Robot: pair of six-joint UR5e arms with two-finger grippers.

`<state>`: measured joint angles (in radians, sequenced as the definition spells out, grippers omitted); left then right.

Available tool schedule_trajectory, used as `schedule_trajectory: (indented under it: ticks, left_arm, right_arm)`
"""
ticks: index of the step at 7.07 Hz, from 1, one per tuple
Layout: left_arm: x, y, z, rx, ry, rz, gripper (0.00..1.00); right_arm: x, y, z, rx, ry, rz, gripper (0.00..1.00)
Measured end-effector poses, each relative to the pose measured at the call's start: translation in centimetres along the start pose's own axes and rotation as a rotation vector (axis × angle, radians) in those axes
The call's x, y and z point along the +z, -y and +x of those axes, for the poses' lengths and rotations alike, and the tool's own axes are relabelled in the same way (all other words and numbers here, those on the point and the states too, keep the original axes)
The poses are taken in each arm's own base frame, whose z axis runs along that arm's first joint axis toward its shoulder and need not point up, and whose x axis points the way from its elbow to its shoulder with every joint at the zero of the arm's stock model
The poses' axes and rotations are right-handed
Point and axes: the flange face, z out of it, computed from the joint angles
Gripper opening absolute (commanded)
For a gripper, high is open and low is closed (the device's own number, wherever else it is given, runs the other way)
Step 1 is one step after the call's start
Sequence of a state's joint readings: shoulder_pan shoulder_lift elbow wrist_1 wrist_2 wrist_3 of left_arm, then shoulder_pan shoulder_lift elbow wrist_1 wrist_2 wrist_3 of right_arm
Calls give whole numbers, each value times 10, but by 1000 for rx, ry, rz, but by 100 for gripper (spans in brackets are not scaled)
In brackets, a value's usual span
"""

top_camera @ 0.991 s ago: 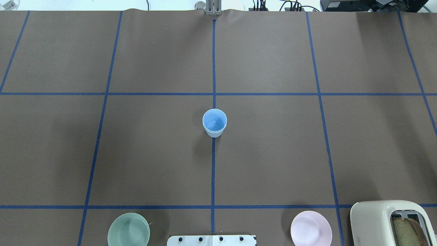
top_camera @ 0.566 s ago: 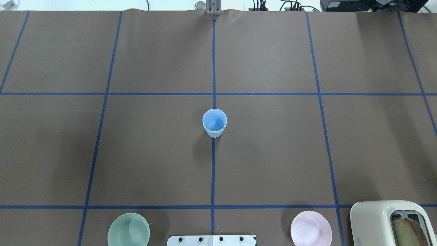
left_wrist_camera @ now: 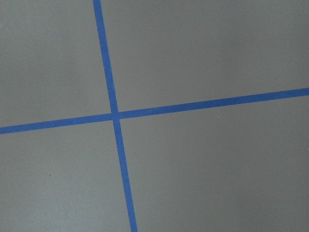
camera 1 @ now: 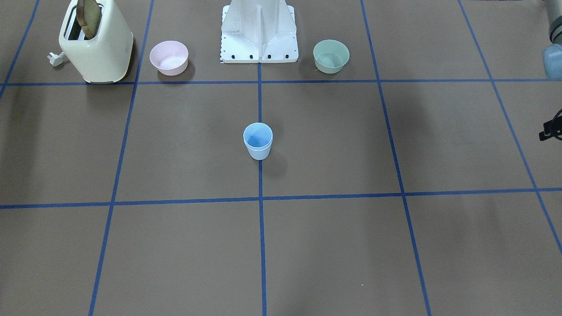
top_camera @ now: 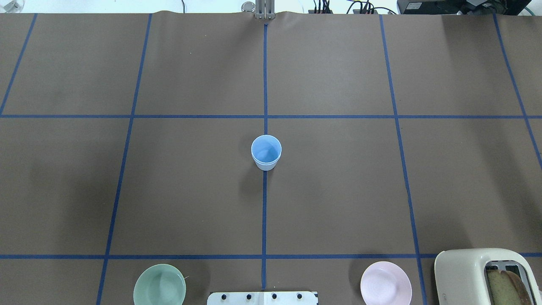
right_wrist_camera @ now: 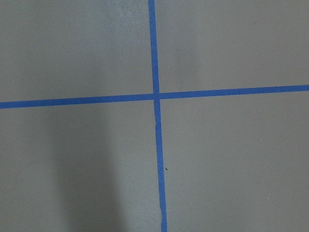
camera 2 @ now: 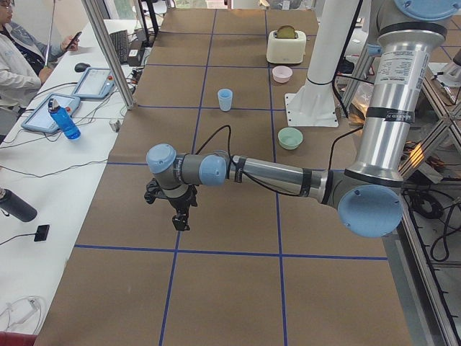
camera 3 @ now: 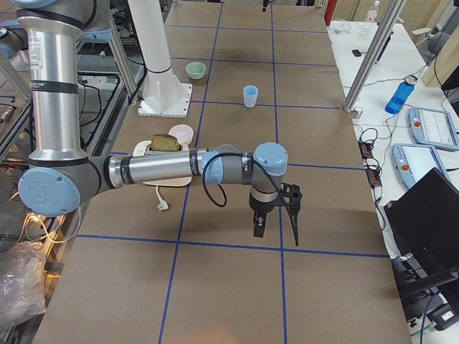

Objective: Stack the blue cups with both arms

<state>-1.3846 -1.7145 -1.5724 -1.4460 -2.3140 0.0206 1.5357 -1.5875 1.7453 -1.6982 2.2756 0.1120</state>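
Note:
The blue cups (top_camera: 266, 152) stand upright on the centre tape line, one nested in the other; a second rim line shows below the top rim in the front view (camera 1: 257, 141). They also show in the side views (camera 2: 225, 99) (camera 3: 249, 96). My left gripper (camera 2: 178, 216) hangs over the table far out at the left end, well away from the cups. My right gripper (camera 3: 276, 222) hangs far out at the right end. Both hold nothing; the right one is wide open, but I cannot tell whether the left one is open or shut. Both wrist views show only brown table and blue tape.
A green bowl (top_camera: 159, 287) and a pink bowl (top_camera: 385, 284) sit either side of the white pedestal (top_camera: 262, 298). A cream toaster (top_camera: 482, 275) holding a bread slice stands at the near right. A person sits at the side desk (camera 2: 18, 58).

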Motion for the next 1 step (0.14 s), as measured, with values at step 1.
schedule_trajectory:
  ticks: [1]
  left_arm:
    - [1, -2, -1, 6, -3, 1, 99]
  right_arm:
    - [0, 0, 0, 0, 1, 0, 100]
